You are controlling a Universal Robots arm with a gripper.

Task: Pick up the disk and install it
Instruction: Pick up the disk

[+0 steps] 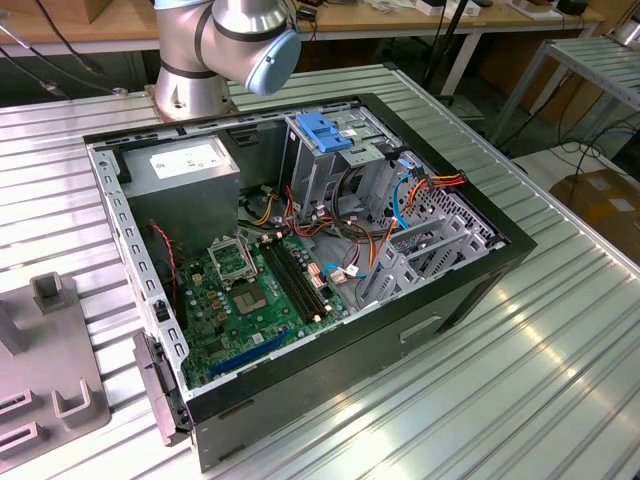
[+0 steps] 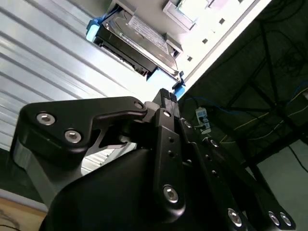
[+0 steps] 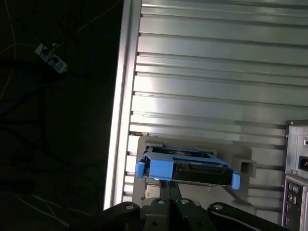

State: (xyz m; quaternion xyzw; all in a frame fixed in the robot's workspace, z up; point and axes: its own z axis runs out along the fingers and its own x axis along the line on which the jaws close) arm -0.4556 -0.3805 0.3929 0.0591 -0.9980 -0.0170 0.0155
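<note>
The disk [image 3: 185, 168] sits in a stand [image 3: 202, 143] just beyond closed jaws.

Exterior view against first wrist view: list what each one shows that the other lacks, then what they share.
Exterior view: the arm, the motherboard, the blue latch atop the drive cage. First wrist view: the disk on a grey holder, with the tool near it. Both: the ribbed metal table and the computer case.
</note>
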